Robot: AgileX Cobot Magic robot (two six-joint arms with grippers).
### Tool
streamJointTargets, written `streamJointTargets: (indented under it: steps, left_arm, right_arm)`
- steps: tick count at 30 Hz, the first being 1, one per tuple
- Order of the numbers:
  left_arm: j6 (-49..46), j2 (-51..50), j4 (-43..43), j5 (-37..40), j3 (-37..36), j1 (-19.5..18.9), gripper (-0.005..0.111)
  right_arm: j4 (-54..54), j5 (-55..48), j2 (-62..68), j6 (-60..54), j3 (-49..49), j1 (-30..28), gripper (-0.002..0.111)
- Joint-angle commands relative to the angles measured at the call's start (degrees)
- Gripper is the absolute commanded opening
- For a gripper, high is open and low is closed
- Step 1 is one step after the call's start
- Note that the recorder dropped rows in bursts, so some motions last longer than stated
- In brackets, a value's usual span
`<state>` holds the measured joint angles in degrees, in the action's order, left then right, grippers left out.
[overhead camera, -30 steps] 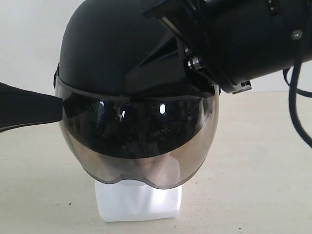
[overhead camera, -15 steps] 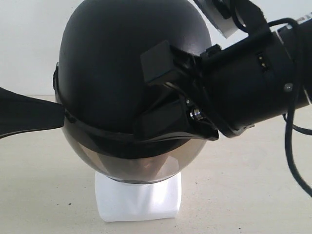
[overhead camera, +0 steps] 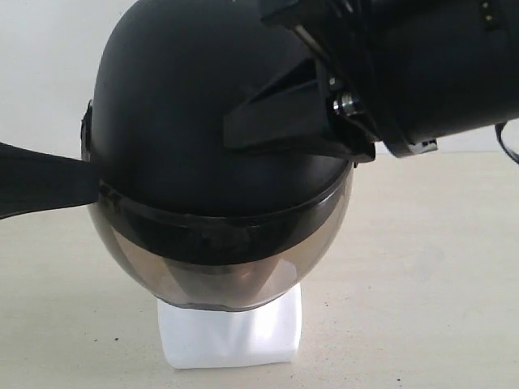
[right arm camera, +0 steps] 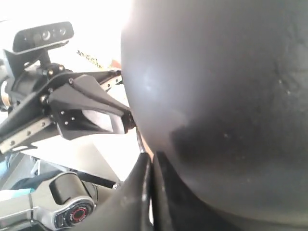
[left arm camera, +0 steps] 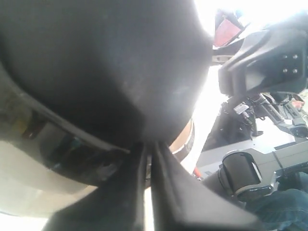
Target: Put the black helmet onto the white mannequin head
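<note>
Beige tabletop (overhead camera: pixel 422 267), black helmet (overhead camera: pixel 186 121) sits tilted over the white mannequin head (overhead camera: pixel 231 336). Left gripper (left arm camera: pixel 147 145) and right gripper (right arm camera: pixel 151 158) both press closed against its outside; uneven release could leave it crooked, imo.

Setting reads as a robotics lab bench. You have a bare cream tabletop (overhead camera: pixel 422 267) backed by a plain white wall (overhead camera: pixel 40 65). From the right wrist view you see 1 camera bar (right arm camera: pixel 42 33) mounted above the opposite arm's black bracket (right arm camera: pixel 82 108). From the left wrist view: grey arm links (left arm camera: pixel 269 159), exposed cabling (left arm camera: pixel 269 103), blue denim (left arm camera: pixel 284 211) at the edge.
</note>
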<state>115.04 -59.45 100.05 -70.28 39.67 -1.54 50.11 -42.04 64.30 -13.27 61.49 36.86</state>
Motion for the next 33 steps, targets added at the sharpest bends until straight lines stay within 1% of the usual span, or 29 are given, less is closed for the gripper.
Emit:
streamJointTargets:
  steps: [1,6,9,11,13,19,23,26,28,33]
  left_arm:
    - [-0.7,2.3,-0.1,0.7,0.0,0.3,0.004]
    - [-3.0,4.7,-0.1,0.3,0.0,0.3,0.004]
    - [-4.0,6.4,-0.1,0.3,-0.1,0.3,0.004]
    - [-4.2,7.2,-0.1,0.3,-0.1,0.3,0.004]
    - [-4.2,7.9,-0.1,0.3,-0.1,0.3,0.004]
    - [-4.0,9.1,-0.1,0.3,-0.5,0.5,0.004]
    - [-4.0,10.5,-0.1,0.3,-1.8,2.4,0.004]
    - [-4.0,12.6,-0.1,0.3,-2.6,4.3,0.004]
    - [-4.0,14.3,-0.1,0.3,-3.1,4.9,0.004]
    - [-1.1,17.4,-0.1,0.3,-3.6,4.9,0.004]
  right_arm:
    - [-0.3,1.2,-2.6,-0.5,0.4,-0.2,0.0]
    - [-4.4,3.0,-6.6,-0.4,0.4,-0.2,0.0]
    - [-10.6,2.8,-10.1,-0.4,0.4,-0.2,0.0]
    - [-14.5,1.5,-12.6,-0.4,0.4,-0.2,0.0]
    - [-15.7,-1.0,-14.7,-0.4,0.4,-0.2,0.0]
    - [-16.6,-9.0,-19.0,-0.8,0.4,-0.2,0.0]
    - [-16.7,-13.0,-20.3,-2.8,0.4,-0.2,0.0]
    - [-16.5,-13.9,-20.3,-2.8,0.4,-0.2,0.0]
    - [-16.4,-13.9,-20.3,-2.8,0.4,-0.2,0.0]
    - [-16.4,-13.9,-20.3,-2.7,0.4,-0.2,0.0]
